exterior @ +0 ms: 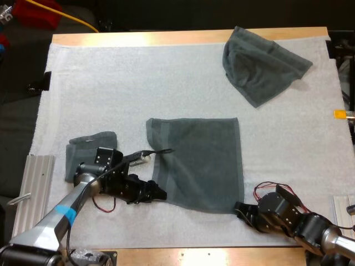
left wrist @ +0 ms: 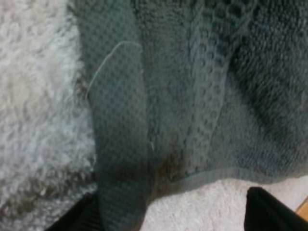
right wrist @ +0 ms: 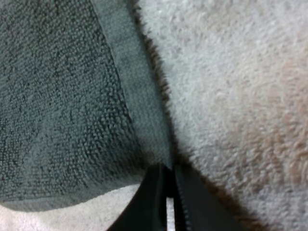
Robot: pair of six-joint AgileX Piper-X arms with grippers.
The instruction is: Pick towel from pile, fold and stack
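Note:
A dark grey-green towel (exterior: 197,163) lies spread flat on the middle of the white mat. My left gripper (exterior: 160,195) sits low at its near left corner; in the left wrist view its fingers (left wrist: 267,211) stand wide apart, open, with the towel's hem (left wrist: 120,159) running down between them. My right gripper (exterior: 239,209) is at the near right corner. Its fingers (right wrist: 161,202) are pressed together on the corner of the hem (right wrist: 144,115). A crumpled towel (exterior: 259,64) lies at the far right. A small folded towel (exterior: 89,148) rests left of my left arm.
The white mat (exterior: 111,83) covers most of the wooden table (exterior: 166,37). Ribbed metal blocks (exterior: 33,188) sit at the near left edge and at the near right edge. Bare mat stretches across the far left and the middle.

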